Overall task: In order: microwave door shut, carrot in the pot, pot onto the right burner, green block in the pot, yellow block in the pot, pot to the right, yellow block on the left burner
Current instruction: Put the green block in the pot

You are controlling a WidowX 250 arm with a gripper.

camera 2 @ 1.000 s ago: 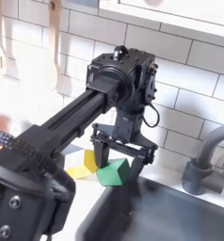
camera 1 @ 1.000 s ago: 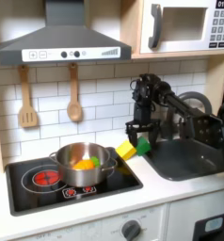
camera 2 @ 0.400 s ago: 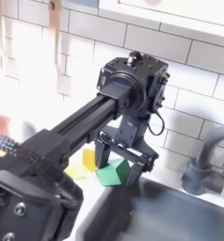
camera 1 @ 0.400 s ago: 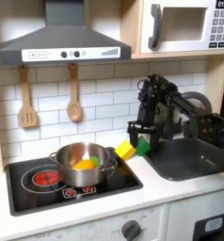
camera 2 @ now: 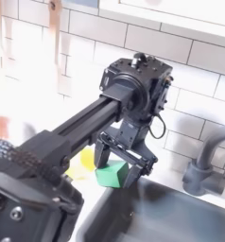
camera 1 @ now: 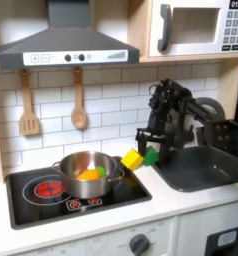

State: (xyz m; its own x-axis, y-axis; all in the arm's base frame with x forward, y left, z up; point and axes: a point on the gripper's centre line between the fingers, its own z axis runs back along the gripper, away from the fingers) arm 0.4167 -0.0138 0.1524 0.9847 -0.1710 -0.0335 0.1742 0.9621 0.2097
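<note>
The green block [camera 2: 112,175] rests on the counter between the cooktop and the sink, with the yellow block [camera 2: 83,170] just to its left in the second exterior view. My gripper [camera 2: 118,166] points down over the green block, open, one finger on each side. In the first exterior view the gripper [camera 1: 149,151] stands above the green block [camera 1: 151,158] and yellow block [camera 1: 134,160]. The pot [camera 1: 88,172] sits over the right burner with the carrot [camera 1: 89,175] inside. The left burner [camera 1: 48,187] is bare. The microwave door [camera 1: 191,28] is closed.
A dark sink basin [camera 1: 196,170] lies right of the blocks, with a grey faucet [camera 2: 205,161] behind it. A spatula [camera 1: 29,105] and wooden spoon [camera 1: 79,100] hang on the tiled wall. A range hood [camera 1: 66,45] overhangs the cooktop [camera 1: 121,195].
The gripper has moved slightly right and stayed down around the green block. The pot and carrot have not moved; the yellow block has shifted slightly.
</note>
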